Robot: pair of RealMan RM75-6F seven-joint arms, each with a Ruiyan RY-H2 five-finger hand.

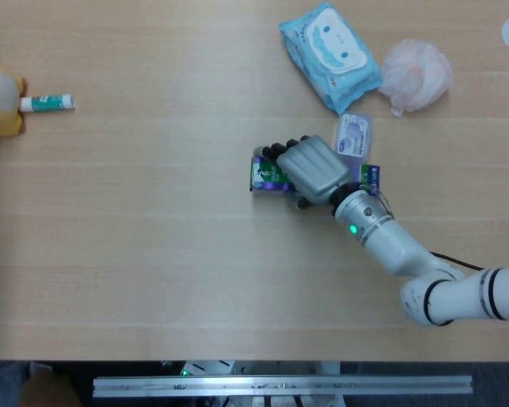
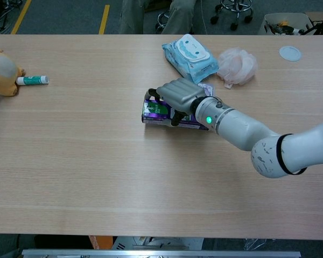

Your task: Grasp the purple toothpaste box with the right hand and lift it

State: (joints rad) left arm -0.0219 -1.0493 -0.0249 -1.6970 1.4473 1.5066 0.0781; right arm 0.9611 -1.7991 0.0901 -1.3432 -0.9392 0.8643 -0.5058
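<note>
One purple toothpaste box (image 1: pixel 267 174) (image 2: pixel 155 111) is seen near the middle of the desk (image 1: pixel 153 237) (image 2: pixel 97 172), gripped across its top by the right hand (image 1: pixel 312 168) (image 2: pixel 178 95), whose dark fingers (image 1: pixel 276 151) are curled over the far edge. The box is a long printed carton, and whether it is off the wood cannot be told. Only one arm is visible; the left hand is in neither view.

Five other items can be counted: one blue soft pack of wipes (image 1: pixel 330 54) (image 2: pixel 190 57), one crumpled pinkish plastic bag (image 1: pixel 416 75) (image 2: pixel 237 66), one small pale sachet (image 1: pixel 354 136) just beside the hand, one white and green tube (image 1: pixel 47 103) (image 2: pixel 32 80), and one yellow plush toy (image 1: pixel 0 93) (image 2: pixel 2 72) touching the tube's end at the left edge. One white round lid (image 2: pixel 290 52) lies at the far right.

The desk is of pale wood grain laminate with a metal rail along its near edge. Beyond it, in the chest view, a grey floor, a yellow line and chair bases are seen.
</note>
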